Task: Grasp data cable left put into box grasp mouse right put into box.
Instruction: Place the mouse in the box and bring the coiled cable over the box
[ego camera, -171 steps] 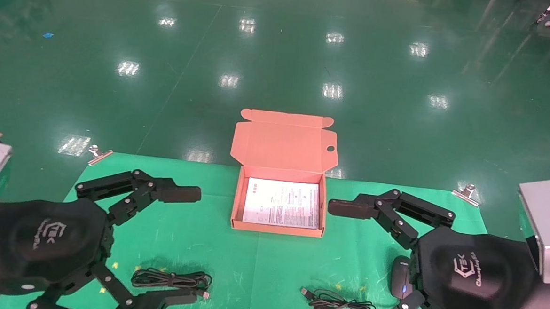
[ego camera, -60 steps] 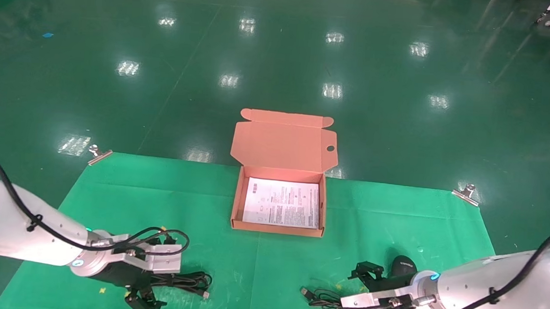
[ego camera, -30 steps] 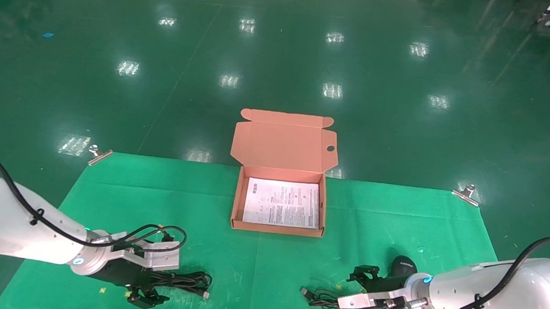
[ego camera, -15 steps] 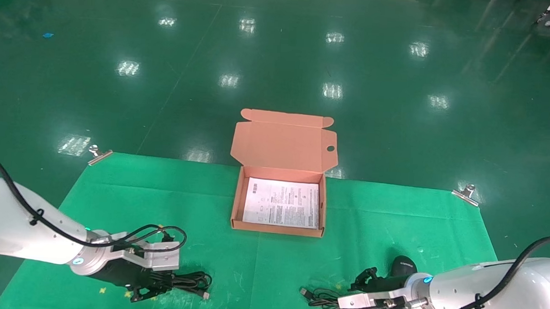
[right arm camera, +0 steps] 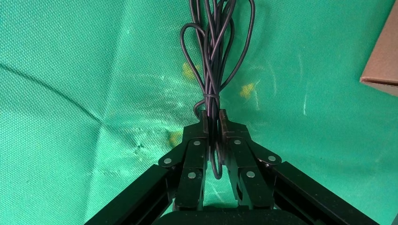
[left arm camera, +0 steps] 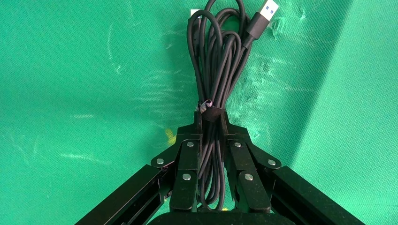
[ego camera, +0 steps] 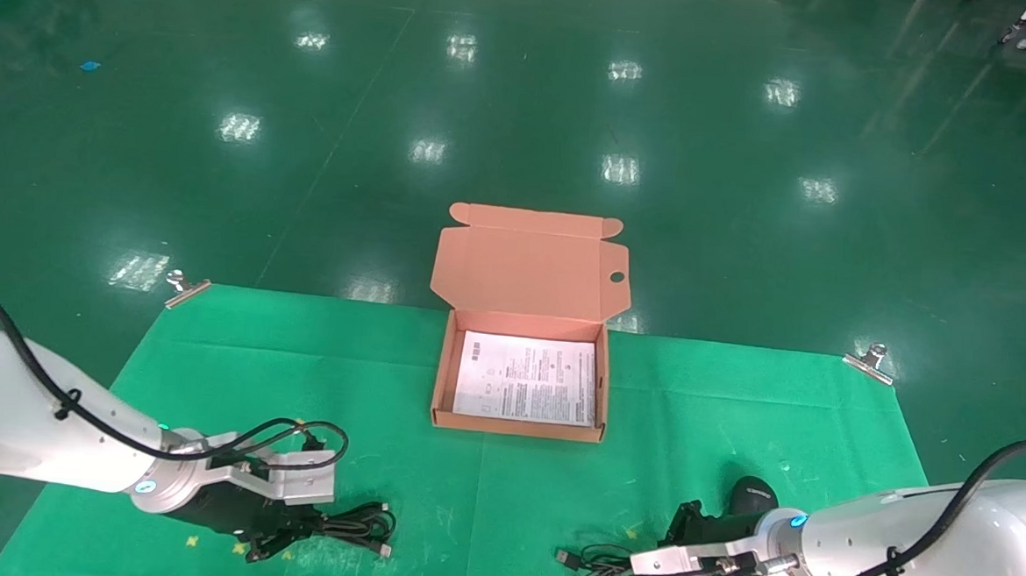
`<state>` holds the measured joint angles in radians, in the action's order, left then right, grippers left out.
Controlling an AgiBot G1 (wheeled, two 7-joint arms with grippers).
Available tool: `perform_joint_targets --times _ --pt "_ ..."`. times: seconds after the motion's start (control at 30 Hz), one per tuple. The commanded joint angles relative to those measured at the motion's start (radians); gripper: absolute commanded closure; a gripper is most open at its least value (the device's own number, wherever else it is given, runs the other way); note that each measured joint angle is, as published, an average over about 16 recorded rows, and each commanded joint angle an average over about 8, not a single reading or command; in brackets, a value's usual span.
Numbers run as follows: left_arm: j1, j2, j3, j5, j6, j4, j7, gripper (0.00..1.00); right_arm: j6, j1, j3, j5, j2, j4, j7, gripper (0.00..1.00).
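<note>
1. Head view: the box [ego camera: 516,427] lies open; nearer than it, the left gripper [ego camera: 276,539] and cable [ego camera: 358,523] on its left, the right gripper [ego camera: 699,565] and mouse [ego camera: 750,494] on its right.
2. Left wrist view: the left gripper [left arm camera: 211,123] is closed on the cable [left arm camera: 217,56]; loose loops may snag the box wall.
3. Right wrist view: the right gripper [right arm camera: 211,119] pinches only the cord [right arm camera: 215,51], so the mouse may swing or slip.

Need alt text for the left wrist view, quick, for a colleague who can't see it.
The left pincer is shut on the data cable, its black loops bundled by a strap between the fingertips, USB plug at the far end, over the green mat.
</note>
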<state>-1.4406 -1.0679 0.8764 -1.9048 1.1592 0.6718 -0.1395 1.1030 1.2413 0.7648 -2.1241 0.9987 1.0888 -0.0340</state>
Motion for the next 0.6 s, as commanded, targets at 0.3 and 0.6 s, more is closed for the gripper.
perform_joint_targets --times 0.3,0.6 --pt "-0.064 0.111 -0.028 -0.024 -0.004 0.196 -0.037 1.0 -0.016 0.102 -0.117 0.063 -0.113 0.102 0.107 1.0" --pt "-0.137 0.137 -0.071 -0.122 -0.128 0.424 -0.143 1.0 -0.081 0.286 -0.197 0.075 -0.053 0.096 0.19 1.0"
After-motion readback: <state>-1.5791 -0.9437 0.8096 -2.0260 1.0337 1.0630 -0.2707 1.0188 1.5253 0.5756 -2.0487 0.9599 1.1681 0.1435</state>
